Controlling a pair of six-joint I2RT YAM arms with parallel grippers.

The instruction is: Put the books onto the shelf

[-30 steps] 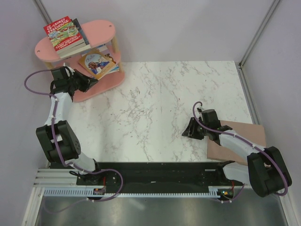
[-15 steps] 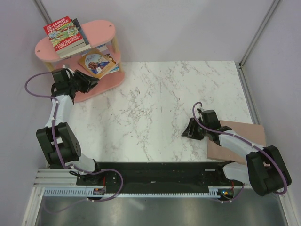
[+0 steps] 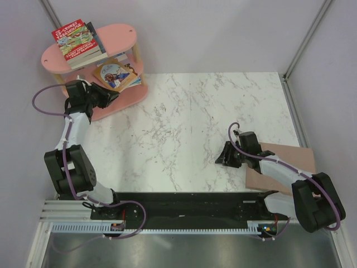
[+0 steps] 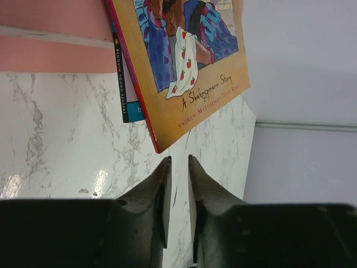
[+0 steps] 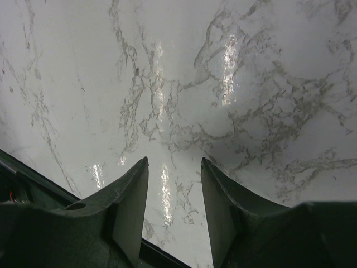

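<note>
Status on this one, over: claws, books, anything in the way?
Left claw slightly open, empty, just short of the orange book. Right claw open, empty, over the table. Other books stacked on the shelf. Nothing blocking.

Your marble table (image 3: 184, 111) carries the pink shelf (image 3: 120, 39), standing right before your left pincer (image 3: 109, 96). Just past that pincer an orange-tan book (image 3: 114, 74) lies uppermost on the middle board. Above it, a red treehouse book (image 3: 75, 36) lies uppermost on the top board. Behind your right pincer (image 3: 223, 155) a brown board (image 3: 295, 153) lies flat on the table.

Orange-tan book (image 4: 189, 95) cut off at top edge — book beneath (image 4: 119, 72) mostly hidden, w/ only spine showing.
</note>
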